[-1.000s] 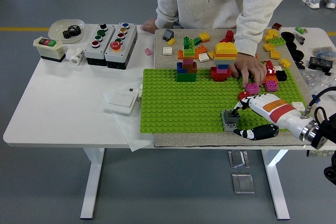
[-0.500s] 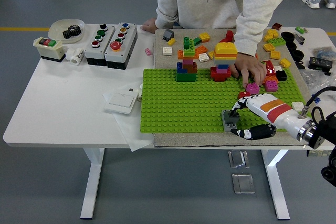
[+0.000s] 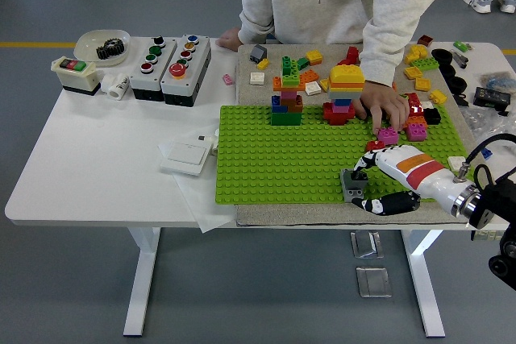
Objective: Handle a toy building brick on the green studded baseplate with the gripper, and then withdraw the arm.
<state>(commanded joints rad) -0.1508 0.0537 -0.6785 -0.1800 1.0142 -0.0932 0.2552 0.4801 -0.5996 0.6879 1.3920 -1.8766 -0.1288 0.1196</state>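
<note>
Shifted a little away from the right edge since a second ago, forearm lower and further out, yet robot hand [image 3: 372, 180] barely shifted at the gray brick [image 3: 352, 184]. Fingers [image 3: 367, 163] curled over the brick from above, thumb reaching in low along the near side; looks clamped on the brick, though contact under the fingertips hidden. Brick sitting at the near edge of the green baseplate [image 3: 274, 159], right of middle, apparently pressed onto the studs, dark piece on top. Baseplate lying on a beige mat [image 3: 266, 213] on the white table [image 3: 105, 159].

Across the table, a person in a pale sweatshirt leaning in, one hand [image 3: 384, 108] resting on bricks at the far right of the baseplate beside the pink bricks [image 3: 403, 132]; well apart from the gray brick. Stacked towers [image 3: 287, 93] further back, untouched.

Handling, as a judgement: hard plastic, light, stiff, smooth on the sides and so a bit slippery; no risk of crushing. Stud grip likely firmer than the weight suggests, so pinch on two opposite side walls, low on the body, then tilt rather than pull straight. Left arm out of sight.
</note>
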